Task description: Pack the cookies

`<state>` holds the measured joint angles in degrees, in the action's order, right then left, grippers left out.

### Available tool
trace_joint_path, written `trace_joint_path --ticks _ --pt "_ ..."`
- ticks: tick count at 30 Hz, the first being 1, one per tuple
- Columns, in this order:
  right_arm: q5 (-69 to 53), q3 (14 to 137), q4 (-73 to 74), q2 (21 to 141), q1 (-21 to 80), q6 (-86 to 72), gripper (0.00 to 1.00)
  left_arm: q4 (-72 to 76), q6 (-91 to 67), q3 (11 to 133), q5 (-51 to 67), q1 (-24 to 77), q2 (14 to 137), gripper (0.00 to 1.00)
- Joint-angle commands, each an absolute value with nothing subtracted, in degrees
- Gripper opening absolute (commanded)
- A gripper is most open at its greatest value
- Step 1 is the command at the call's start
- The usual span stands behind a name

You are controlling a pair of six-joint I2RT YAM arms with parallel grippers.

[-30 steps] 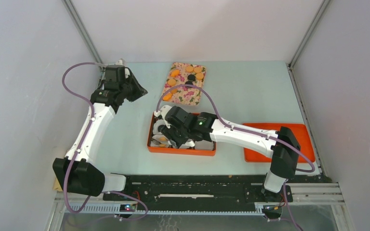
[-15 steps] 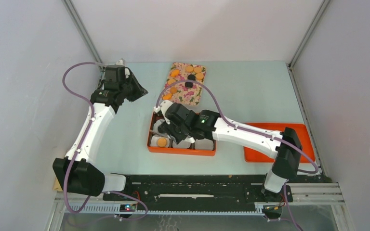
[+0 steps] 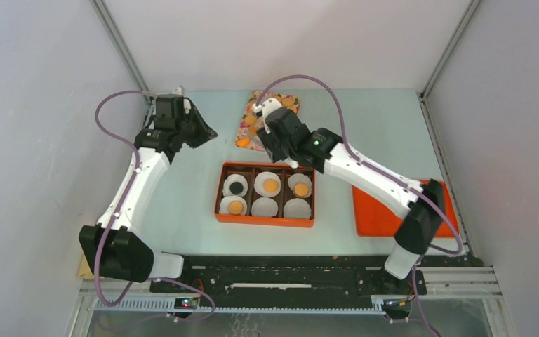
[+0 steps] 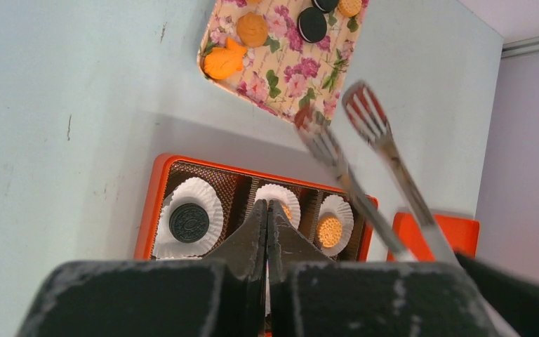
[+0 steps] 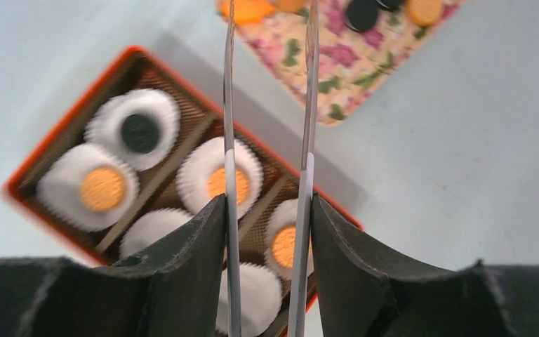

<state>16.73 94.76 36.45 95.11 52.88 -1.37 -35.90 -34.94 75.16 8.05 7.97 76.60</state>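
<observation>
Pale green table point(image 3: 379, 126), cookies point(image 5: 102, 188) lying flat, tongs point(image 4: 366, 116) pointing toward floral tray point(image 4: 281, 67)

We see bright, even light from above in the top view, with only faint shadows on the table point(image 3: 365, 133). From the left wrist the tongs point(image 4: 337, 158) smear with motion blur, and a grey shadow lies beyond the orange box point(image 4: 156, 189). From the right wrist the box and cookies point(image 5: 102, 188) look soft.

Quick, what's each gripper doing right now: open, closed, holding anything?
Left gripper: closed, holding nothing.
Right gripper: closed on the tongs, whose tips are empty.
</observation>
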Motion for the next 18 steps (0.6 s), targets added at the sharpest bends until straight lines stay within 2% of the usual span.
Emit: trace_joint_path --ticks 1,9,18 --pt "20.3 98.3 32.9 102.3 47.1 -1.2 0.51 -34.3 -34.0 77.0 9.0 7.6 76.9 0.00" --pt "17.1 106.0 32.5 113.2 40.1 -1.6 0.51 -34.2 -33.9 77.2 9.0 7.6 77.6 0.00" --pt "15.4 114.2 33.1 122.7 36.6 -1.7 0.52 -34.2 -34.2 77.2 8.9 7.6 78.0 0.01"
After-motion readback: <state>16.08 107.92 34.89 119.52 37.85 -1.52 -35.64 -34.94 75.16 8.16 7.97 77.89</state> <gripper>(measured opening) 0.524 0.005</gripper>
